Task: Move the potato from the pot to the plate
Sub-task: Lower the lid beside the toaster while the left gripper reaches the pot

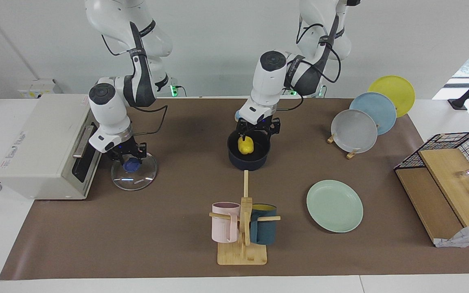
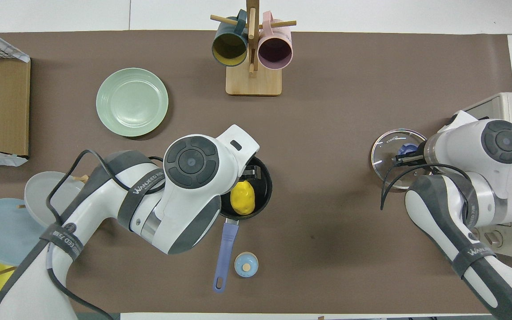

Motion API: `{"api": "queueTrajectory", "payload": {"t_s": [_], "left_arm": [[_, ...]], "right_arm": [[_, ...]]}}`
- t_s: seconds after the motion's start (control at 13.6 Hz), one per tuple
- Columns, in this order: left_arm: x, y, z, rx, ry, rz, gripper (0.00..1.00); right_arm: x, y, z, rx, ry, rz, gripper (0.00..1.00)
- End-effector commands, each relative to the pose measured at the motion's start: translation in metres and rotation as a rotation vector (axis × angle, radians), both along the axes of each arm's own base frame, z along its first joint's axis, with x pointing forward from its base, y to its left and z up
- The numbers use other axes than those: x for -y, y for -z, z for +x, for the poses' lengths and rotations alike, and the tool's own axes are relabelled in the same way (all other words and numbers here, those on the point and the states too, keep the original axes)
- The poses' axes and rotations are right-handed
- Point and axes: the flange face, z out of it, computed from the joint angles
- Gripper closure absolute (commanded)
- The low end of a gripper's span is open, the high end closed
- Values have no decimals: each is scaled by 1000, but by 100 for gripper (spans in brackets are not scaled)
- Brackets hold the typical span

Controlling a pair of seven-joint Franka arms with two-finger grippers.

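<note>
The yellow potato (image 1: 245, 145) lies in the dark navy pot (image 1: 247, 162) at the table's middle; it also shows in the overhead view (image 2: 242, 198). The pot (image 2: 266, 184) has its blue handle (image 2: 225, 249) pointing toward the robots. My left gripper (image 1: 248, 136) hangs over the pot, well above the potato; in the overhead view (image 2: 249, 172) it covers part of the pot. The mint-green plate (image 1: 334, 205) (image 2: 132, 102) lies bare, farther from the robots, toward the left arm's end. My right gripper (image 1: 130, 159) (image 2: 405, 154) is at the blue knob of a glass lid.
The glass lid (image 1: 134, 175) lies flat in front of a white oven (image 1: 43, 142). A mug rack (image 1: 242, 228) holds a pink and a teal mug. Grey, blue and yellow plates (image 1: 354, 131) stand in a rack. A wire basket (image 1: 458, 150) holds boards. A small light-blue knob (image 2: 246, 264) lies beside the pot handle.
</note>
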Motion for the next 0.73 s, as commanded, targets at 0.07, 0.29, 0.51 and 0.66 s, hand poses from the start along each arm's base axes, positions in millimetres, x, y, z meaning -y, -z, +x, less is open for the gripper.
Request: {"api": "queueTrajectory", "payload": {"t_s": [0.07, 0.29, 0.51, 0.66], "left_arm": [[6, 20, -11, -8, 21, 11, 0], [10, 40, -24, 1, 50, 5, 0], [19, 61, -31, -14, 65, 16, 0], [18, 64, -30, -20, 61, 21, 0]], "right_arm": [[2, -7, -1, 61, 12, 15, 57], [4, -21, 9, 57, 18, 12, 0], [6, -87, 33, 4, 55, 24, 0], [9, -142, 41, -14, 78, 23, 0]]}}
